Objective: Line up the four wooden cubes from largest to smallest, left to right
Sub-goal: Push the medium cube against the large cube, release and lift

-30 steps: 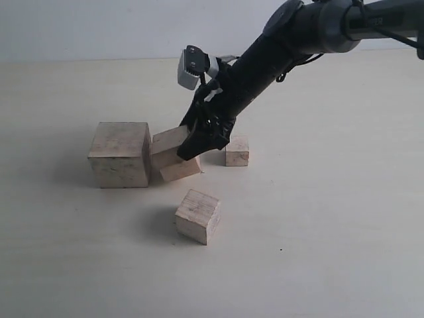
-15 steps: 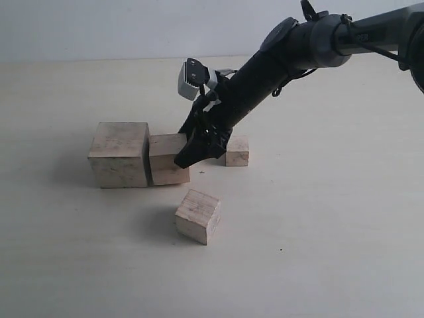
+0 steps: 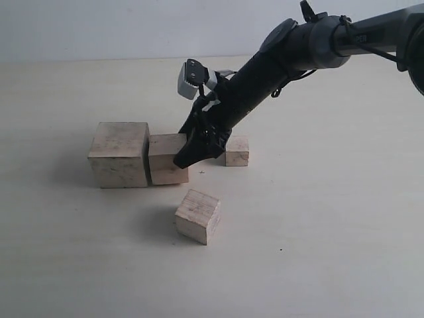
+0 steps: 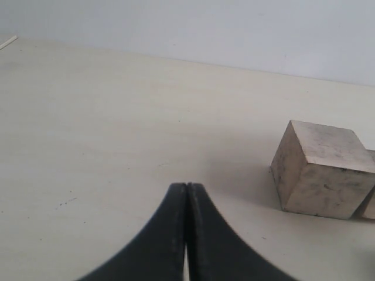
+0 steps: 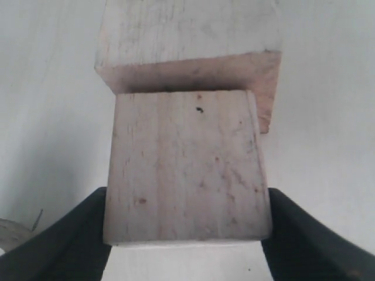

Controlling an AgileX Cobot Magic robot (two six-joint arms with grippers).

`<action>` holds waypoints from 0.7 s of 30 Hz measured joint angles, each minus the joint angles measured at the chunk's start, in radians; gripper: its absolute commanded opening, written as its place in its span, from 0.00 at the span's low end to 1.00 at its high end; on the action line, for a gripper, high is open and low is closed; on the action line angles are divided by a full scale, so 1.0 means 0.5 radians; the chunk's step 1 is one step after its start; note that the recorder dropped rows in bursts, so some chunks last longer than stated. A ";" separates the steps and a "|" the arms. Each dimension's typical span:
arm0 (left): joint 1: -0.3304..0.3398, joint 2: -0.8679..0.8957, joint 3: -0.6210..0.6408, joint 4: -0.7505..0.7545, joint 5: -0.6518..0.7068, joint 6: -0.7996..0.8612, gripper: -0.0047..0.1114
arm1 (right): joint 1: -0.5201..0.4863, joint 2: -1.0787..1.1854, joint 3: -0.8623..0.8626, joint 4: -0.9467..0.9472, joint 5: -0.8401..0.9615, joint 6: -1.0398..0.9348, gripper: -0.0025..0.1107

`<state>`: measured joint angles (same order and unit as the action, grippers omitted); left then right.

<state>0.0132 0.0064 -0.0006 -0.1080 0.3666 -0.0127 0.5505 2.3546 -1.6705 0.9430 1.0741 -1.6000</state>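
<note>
Second-largest pale wooden cube (image 3: 162, 164) on table (image 3: 318, 225), touching largest pale wooden cube (image 3: 119, 154), clasped in jaws of right gripper (image 3: 185, 156), left gripper (image 4: 186, 196) jaws pressed together

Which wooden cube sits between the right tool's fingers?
The second-largest cube, flush against the largest cube; the third-largest cube and the smallest cube stand free.

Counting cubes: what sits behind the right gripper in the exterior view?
The smallest cube; the right gripper hides part of its left side and any gap to the held cube.
</note>
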 measured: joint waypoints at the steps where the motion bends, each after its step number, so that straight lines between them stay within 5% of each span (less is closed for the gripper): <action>1: 0.000 0.000 0.000 0.000 0.000 0.000 0.04 | 0.000 0.001 0.000 0.008 0.000 0.005 0.60; 5: 0.000 0.000 0.000 0.000 0.000 0.000 0.04 | 0.000 0.016 0.005 -0.015 0.018 0.018 0.69; 21: 0.000 0.000 0.000 0.000 0.000 0.000 0.04 | 0.000 -0.150 0.009 -0.037 0.044 0.093 0.69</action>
<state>0.0132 0.0064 -0.0006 -0.1080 0.3666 -0.0127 0.5505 2.2796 -1.6659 0.9243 1.0961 -1.5533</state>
